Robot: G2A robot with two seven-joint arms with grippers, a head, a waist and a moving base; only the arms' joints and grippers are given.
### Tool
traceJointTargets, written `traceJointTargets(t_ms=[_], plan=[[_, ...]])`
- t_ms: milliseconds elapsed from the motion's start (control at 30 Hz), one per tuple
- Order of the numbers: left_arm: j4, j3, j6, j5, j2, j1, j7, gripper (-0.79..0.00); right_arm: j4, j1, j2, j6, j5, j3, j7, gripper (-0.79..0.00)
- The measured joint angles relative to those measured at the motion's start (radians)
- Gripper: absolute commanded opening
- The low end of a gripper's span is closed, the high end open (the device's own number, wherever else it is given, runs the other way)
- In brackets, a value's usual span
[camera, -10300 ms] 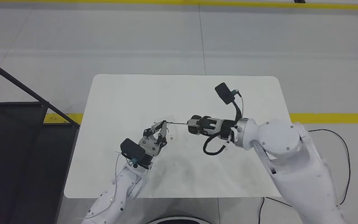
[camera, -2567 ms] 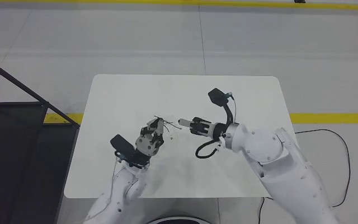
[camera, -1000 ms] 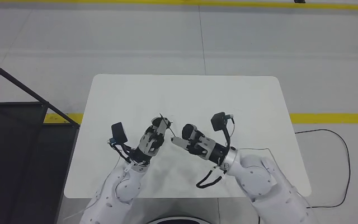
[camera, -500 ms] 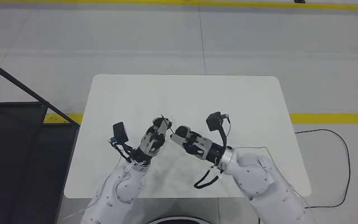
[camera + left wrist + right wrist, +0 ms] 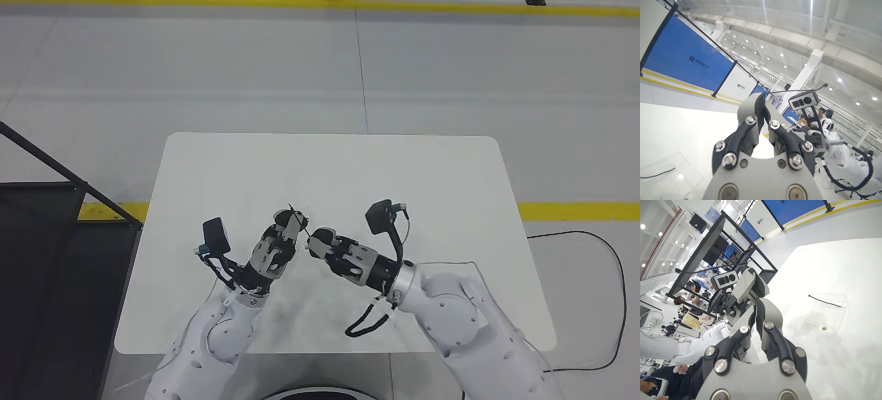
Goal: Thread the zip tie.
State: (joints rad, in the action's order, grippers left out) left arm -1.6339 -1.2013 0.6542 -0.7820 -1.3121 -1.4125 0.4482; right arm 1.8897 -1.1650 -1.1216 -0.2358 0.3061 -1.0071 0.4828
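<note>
Black zip tie (image 5: 791, 91) | left tool (image 5: 762, 98) clenching it | right tool (image 5: 758, 308) slightly open | blue panel (image 5: 687, 62) lettered

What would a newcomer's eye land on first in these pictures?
Two grippers nearly tip to tip above the middle of the white table: the left gripper is shut on a thin black zip tie, with the right gripper close beside it. On the table nearby lies a clear tray holding a second zip tie.
</note>
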Motion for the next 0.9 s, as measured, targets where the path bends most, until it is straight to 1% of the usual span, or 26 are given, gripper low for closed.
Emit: traceJointTargets(t_ms=[100, 133, 267, 300, 333, 367, 433, 467, 500, 533, 567, 600, 800, 900], plan=[[0.001, -0.002, 0.003, 0.0, -0.001, -0.001, 0.002, -0.785, 0.0, -0.001, -0.002, 0.003, 0.0, -0.002, 0.001, -0.745], [0.001, -0.002, 0.005, 0.0, -0.001, -0.001, 0.002, -0.785, 0.0, -0.001, -0.002, 0.003, -0.001, -0.002, 0.002, -0.785], [0.002, -0.004, 0.009, -0.001, -0.002, -0.003, 0.002, -0.785, 0.0, -0.001, -0.004, 0.004, -0.001, -0.004, 0.005, -0.785], [0.002, -0.004, 0.01, 0.0, -0.002, -0.003, 0.002, -0.723, 0.001, -0.002, -0.005, 0.004, 0.0, -0.005, 0.006, -0.785], [0.002, -0.003, 0.012, 0.002, -0.002, -0.004, 0.001, -0.557, 0.001, -0.002, -0.005, 0.003, 0.001, -0.006, 0.006, -0.785], [0.002, -0.003, 0.015, 0.006, -0.002, -0.004, -0.002, -0.489, 0.002, -0.003, -0.005, 0.003, 0.002, -0.006, 0.006, -0.785], [0.0, -0.005, 0.02, 0.015, -0.002, -0.005, -0.011, -0.499, 0.003, -0.004, -0.006, 0.002, 0.002, -0.008, 0.006, -0.785], [-0.001, -0.007, 0.022, 0.018, -0.002, -0.005, -0.015, -0.493, 0.003, -0.005, -0.007, 0.002, 0.002, -0.009, 0.007, -0.785], [-0.002, -0.008, 0.024, 0.02, -0.002, -0.006, -0.018, -0.468, 0.004, -0.005, -0.007, 0.002, 0.003, -0.01, 0.008, -0.785], [-0.002, -0.009, 0.025, 0.022, -0.002, -0.006, -0.02, -0.4, 0.005, -0.006, -0.007, 0.002, 0.004, -0.011, 0.009, -0.785], [-0.002, -0.009, 0.025, 0.024, -0.002, -0.007, -0.021, -0.012, 0.006, -0.006, -0.008, 0.002, 0.005, -0.011, 0.009, -0.785], [-0.003, -0.01, 0.025, 0.026, -0.003, -0.007, -0.023, 0.0, 0.006, -0.007, -0.008, 0.002, 0.005, -0.012, 0.01, -0.785], [-0.003, -0.013, 0.028, 0.04, -0.003, -0.008, -0.043, 0.0, 0.015, -0.01, -0.01, 0.002, 0.004, -0.022, 0.012, -0.785], [0.001, -0.02, 0.063, 0.043, 0.0, -0.01, -0.07, 0.0, 0.021, -0.016, -0.009, -0.006, -0.01, -0.035, 0.008, -0.785]])
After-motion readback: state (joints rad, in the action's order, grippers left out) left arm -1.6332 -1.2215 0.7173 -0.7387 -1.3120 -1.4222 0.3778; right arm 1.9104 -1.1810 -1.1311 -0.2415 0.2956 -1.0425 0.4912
